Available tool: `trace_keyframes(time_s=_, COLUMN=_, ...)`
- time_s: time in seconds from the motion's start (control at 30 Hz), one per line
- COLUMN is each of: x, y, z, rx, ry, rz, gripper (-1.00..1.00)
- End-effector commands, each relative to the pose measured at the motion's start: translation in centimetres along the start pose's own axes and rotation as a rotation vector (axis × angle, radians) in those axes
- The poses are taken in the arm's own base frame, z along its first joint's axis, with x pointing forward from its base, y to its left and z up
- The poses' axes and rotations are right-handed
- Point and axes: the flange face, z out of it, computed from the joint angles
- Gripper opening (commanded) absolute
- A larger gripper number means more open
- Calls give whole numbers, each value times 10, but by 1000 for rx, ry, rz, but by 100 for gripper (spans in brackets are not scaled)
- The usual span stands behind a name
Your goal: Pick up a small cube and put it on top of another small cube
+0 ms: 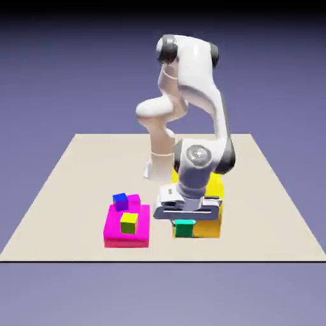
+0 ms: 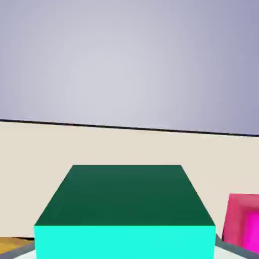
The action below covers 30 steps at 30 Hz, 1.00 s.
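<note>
Exterior view: the white arm [image 1: 191,95] bends down over the table [image 1: 57,191], and its gripper [image 1: 184,219] sits low, directly above the small teal-green cube [image 1: 184,228]. This cube lies in front of the big yellow cube [image 1: 215,191], against that cube's lower face as seen from this camera — whether it rests on the table or is lifted just clear cannot be told. On the exterior view's left stands a large magenta block [image 1: 116,230]; a small yellow-green cube [image 1: 129,222] sits on its top, and a small blue cube [image 1: 120,201] sits at its rear edge beside a smaller magenta cube [image 1: 134,201]. Hand view: the teal-green cube [image 2: 126,212] fills the lower centre, large and between the finger positions, hiding the fingertips — the gripper is clenched on it. A strip of magenta [image 2: 243,222] shows at the lower right, with table surface and backdrop beyond.
</note>
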Motion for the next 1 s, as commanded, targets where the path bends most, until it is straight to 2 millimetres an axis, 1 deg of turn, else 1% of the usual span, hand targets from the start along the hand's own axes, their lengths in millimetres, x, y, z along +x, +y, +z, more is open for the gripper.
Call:
trace_keyframes(time_s=0.0, x=5, y=20, z=-1, rx=-22, ry=2, rz=15, gripper=-100)
trace_keyframes(time_s=0.07, x=11, y=59, z=-1, rx=-60, ry=-2, rz=44, gripper=-100)
trace_keyframes(time_s=0.13, x=14, y=97, z=5, rx=-84, ry=-22, rz=71, gripper=-100)
trace_keyframes(time_s=0.17, x=13, y=111, z=12, rx=-78, ry=-39, rz=84, gripper=-100)
trace_keyframes(time_s=0.3, x=5, y=147, z=33, rx=-27, ry=-95, rz=127, gripper=-100)
trace_keyframes(time_s=0.5, x=-17, y=194, z=58, rx=48, ry=-151, rz=194, gripper=-100)
trace_keyframes(time_s=0.73, x=-51, y=242, z=81, rx=122, ry=-175, rz=281, gripper=-100)
trace_keyframes(time_s=0.9, x=-77, y=270, z=97, rx=160, ry=-171, rz=351, gripper=-100)
trace_keyframes(time_s=0.97, x=-77, y=270, z=99, rx=180, ry=-164, rz=379, gripper=-100)
